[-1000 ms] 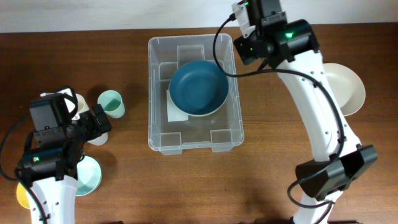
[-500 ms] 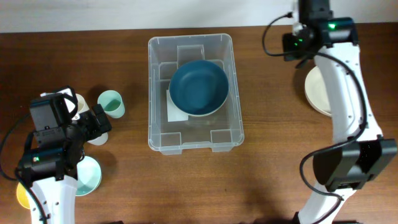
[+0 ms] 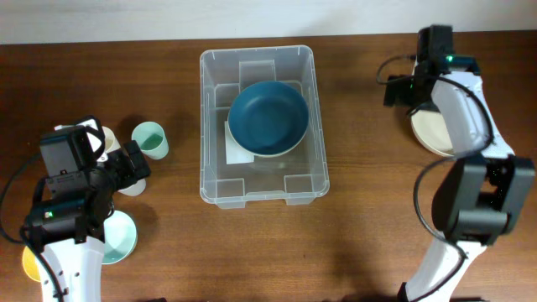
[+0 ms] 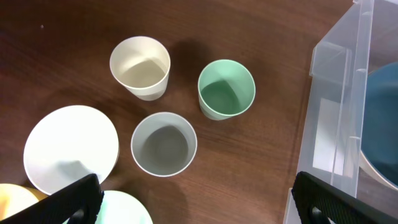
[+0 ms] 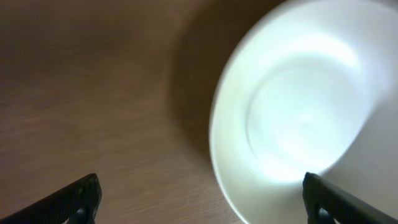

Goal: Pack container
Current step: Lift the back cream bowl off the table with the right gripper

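The clear plastic container stands at the table's middle with a dark blue bowl lying in it over a white label. My right gripper hovers open at the far right, over the left edge of a white bowl. In the right wrist view that white bowl lies blurred below the open right gripper, with nothing between the fingers. My left gripper stays open and empty on the left. In the left wrist view the left gripper is high above a grey cup, with the container's wall at right.
A cream cup and a green cup stand upright beyond the grey one. A white bowl, a mint bowl and a yellow dish sit at the left arm's near side.
My right arm has swung from the container's back right corner out to the right over the white bowl, and its jaws have opened. The left arm has not moved.
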